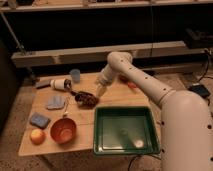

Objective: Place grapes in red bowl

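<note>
- Camera view looks down on a wooden table point(85, 120): the dark reddish-brown, lumpy bunch of grapes point(87, 99) lies near its middle, well apart from the round orange-red plastic bowl point(63, 131) at the front edge.
- For a good grasp, I think the white arm's gripper point(100, 91) should come over the centre of the bunch and close gently, so that no berry slips out.
- The gripper hangs just beside the grapes; whether it is open, closed or touching them, I cannot tell.

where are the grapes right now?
In the camera view the grapes lie mid-table, just beyond the green tray's far-left corner and up-right of the red bowl; the gripper hangs close at their image-right side.
</note>
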Motion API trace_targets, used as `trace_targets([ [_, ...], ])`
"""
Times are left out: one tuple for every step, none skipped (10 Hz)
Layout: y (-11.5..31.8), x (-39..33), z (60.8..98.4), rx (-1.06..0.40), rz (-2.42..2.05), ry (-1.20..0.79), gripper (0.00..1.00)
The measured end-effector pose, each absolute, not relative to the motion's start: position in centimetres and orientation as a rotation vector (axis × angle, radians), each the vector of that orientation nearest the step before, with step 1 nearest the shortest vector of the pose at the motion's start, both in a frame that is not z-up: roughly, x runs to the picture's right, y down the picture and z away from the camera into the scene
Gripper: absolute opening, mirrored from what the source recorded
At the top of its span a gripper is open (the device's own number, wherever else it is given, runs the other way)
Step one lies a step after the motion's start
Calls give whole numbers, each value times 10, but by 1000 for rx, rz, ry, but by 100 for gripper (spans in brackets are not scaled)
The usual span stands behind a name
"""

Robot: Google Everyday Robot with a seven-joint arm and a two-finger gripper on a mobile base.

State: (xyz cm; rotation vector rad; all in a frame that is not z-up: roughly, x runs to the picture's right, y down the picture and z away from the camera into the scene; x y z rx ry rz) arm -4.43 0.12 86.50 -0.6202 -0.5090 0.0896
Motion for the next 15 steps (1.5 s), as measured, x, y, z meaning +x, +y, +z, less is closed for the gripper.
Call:
trace_targets([
  [7, -45, 865, -631, 83, -508, 65],
  [14, -47, 865, -645, 75, -508, 65],
  [24, -47, 867, -659, 72, -509, 65],
  [30, -47, 868, -665, 73, -510, 65],
  [33, -47, 870, -669, 74, -509, 65],
  [38, -51, 873, -673, 72, -507, 65],
  [41, -56, 876, -677, 67, -506, 65],
  [42, -62, 878, -676, 61, -506, 65],
  [44, -68, 880, -677, 54, -505, 65],
  [46, -74, 884, -679, 46, -505, 65],
  [48, -76, 887, -681, 43, -501, 65],
  [51, -77, 892, -683, 43, -490, 65],
  [53, -78, 897, -685, 44, -483, 65],
  [56, -79, 902, -687, 45, -479, 65],
  [57, -79, 904, -687, 44, -477, 65],
])
